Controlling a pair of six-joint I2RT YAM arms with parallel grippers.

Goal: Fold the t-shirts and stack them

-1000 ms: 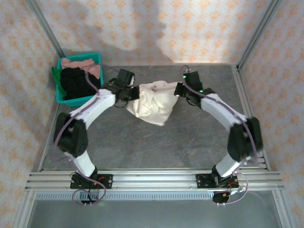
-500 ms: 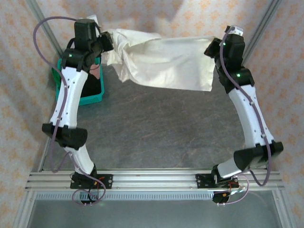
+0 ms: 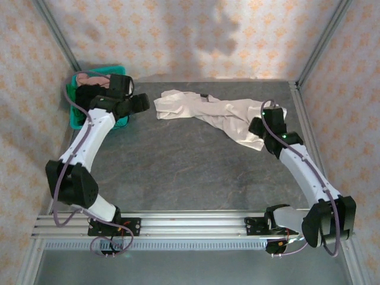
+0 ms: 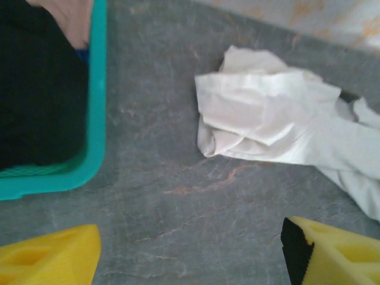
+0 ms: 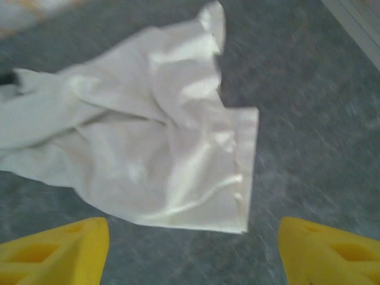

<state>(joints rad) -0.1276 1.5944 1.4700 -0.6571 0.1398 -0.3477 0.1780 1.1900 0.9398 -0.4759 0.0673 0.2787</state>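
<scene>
The right gripper [image 5: 193, 252] is hovering wide open and empty just short of the right hem of the crumpled cream-white cloth t-shirt [image 3: 208, 113], which is lying twisted across the far half of the table. The left gripper [image 4: 190, 255], likewise spread and empty, is hanging beside the teal plastic bin [image 4: 98, 119] at far left. Likely fault: a pinch is catching bunched layers and setting creases into the fold. No legible writing is showing.
</scene>
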